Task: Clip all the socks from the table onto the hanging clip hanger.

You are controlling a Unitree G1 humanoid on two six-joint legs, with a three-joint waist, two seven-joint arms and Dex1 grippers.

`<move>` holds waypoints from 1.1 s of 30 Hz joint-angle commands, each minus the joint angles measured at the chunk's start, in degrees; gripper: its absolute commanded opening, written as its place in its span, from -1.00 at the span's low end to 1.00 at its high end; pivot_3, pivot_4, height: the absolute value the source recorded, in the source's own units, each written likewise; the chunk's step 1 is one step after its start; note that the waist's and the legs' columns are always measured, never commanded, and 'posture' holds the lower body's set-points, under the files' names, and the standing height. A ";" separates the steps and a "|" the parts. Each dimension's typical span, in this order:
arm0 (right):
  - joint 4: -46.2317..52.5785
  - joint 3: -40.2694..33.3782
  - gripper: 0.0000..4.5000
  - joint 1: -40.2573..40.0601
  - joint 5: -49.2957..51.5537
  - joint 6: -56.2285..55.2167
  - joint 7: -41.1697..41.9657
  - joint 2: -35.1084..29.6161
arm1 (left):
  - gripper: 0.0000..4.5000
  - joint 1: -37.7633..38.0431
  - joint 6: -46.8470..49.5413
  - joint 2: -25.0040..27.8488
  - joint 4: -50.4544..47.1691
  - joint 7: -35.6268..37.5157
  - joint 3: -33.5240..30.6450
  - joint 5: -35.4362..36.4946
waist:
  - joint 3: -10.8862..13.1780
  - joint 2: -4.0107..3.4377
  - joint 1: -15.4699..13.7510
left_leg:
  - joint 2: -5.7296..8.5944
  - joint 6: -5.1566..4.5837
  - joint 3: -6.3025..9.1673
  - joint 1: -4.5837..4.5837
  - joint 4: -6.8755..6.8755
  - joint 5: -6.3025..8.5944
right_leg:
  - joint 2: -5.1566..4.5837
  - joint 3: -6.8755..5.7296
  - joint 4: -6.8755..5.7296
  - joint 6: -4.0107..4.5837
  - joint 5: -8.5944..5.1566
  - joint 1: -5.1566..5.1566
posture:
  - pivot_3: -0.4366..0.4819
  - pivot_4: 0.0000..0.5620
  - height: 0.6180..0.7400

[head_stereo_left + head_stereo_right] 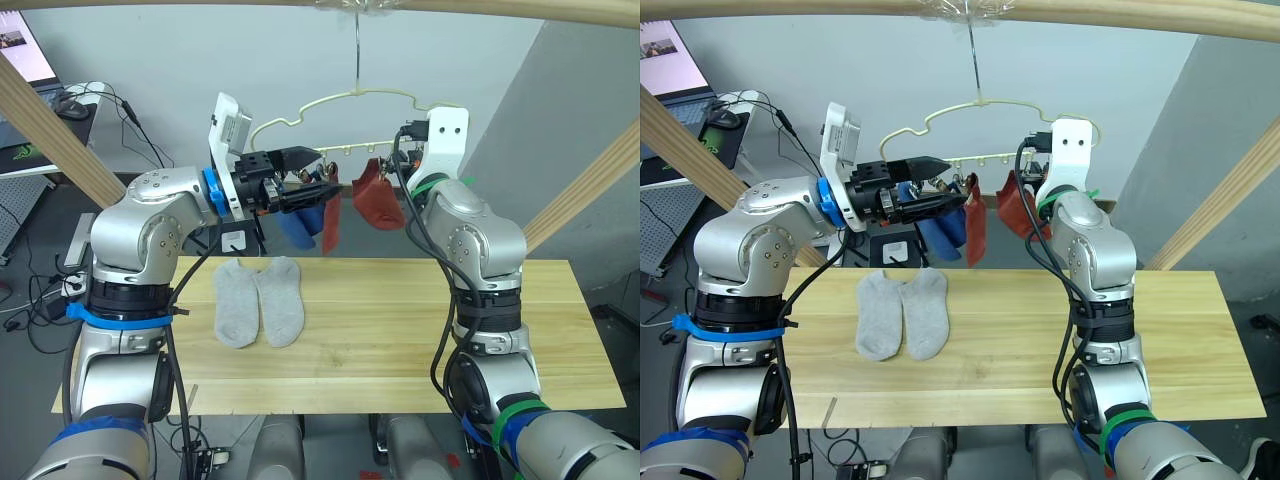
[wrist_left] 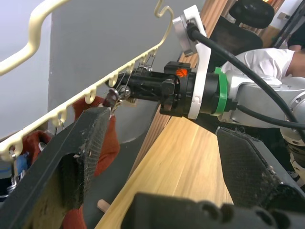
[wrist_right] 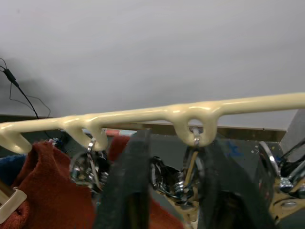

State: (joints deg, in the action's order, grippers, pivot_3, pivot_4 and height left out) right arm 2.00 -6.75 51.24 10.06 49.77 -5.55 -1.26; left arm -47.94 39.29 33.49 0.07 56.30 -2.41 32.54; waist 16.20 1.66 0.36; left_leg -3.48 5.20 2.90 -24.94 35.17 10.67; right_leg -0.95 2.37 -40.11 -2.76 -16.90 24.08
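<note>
The pale yellow clip hanger (image 1: 370, 93) hangs by its hook from a wooden pole. Clipped to it are two blue socks (image 1: 297, 228) and two rust red socks (image 1: 331, 222) (image 1: 378, 200). Two light grey socks (image 1: 237, 300) (image 1: 281, 298) lie side by side on the table (image 1: 420, 330). My left gripper (image 1: 318, 178) is open, held up beside the nearer red sock under the hanger's bar. My right gripper (image 3: 176, 186) reaches the bar from the other side and is closing on a metal clip (image 3: 188, 174).
The wooden pole (image 1: 500, 8) crosses overhead, with slanted wooden struts at the left (image 1: 50, 130) and right (image 1: 590, 190). A desk with a screen (image 1: 20, 50) and cables stands at the back left. A person in a white top (image 2: 257, 62) sits beyond the table.
</note>
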 commanded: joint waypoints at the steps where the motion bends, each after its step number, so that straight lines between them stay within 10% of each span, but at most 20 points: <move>1: 1.07 -0.37 -0.89 1.80 -0.41 -1.43 -0.46 -0.24 | 0.80 -0.06 -1.85 0.29 -1.75 0.09 0.47 -0.95 | 0.00 0.00 -0.01 | 0.00 0.00 0.00 0.00 0.00 0.00 | 0.00 0.00 0.00 0.00 0.00 0.00 | 0.21 -0.24 1.00; 17: 1.05 -0.86 -1.00 1.91 -0.09 -1.09 -1.10 -0.43 | 0.99 10.40 -6.78 4.78 1.61 -2.20 10.84 -15.63 | -0.01 -0.01 -0.05 | 0.00 0.00 -0.01 0.02 -0.01 0.00 | 0.00 0.02 -0.02 0.00 0.00 0.01 | 0.19 -0.23 1.00; 33: 1.75 -0.77 -1.00 1.89 0.29 -0.65 -0.98 0.05 | 0.99 8.54 -28.03 -2.37 35.47 -5.62 15.69 -31.69 | -0.01 -0.01 -0.35 | 0.00 -0.03 -0.02 0.00 -0.01 -0.01 | 0.00 -0.01 -0.02 0.02 0.01 0.02 | 0.18 -0.23 1.00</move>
State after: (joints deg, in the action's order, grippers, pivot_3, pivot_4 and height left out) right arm 1.77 -7.26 51.50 10.21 49.45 -6.33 -1.28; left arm -37.52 13.56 31.62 33.76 51.09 12.88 2.47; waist 16.19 1.65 0.01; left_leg -3.48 5.17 2.88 -24.93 35.17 10.66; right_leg -0.95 2.35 -40.14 -2.74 -16.88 24.10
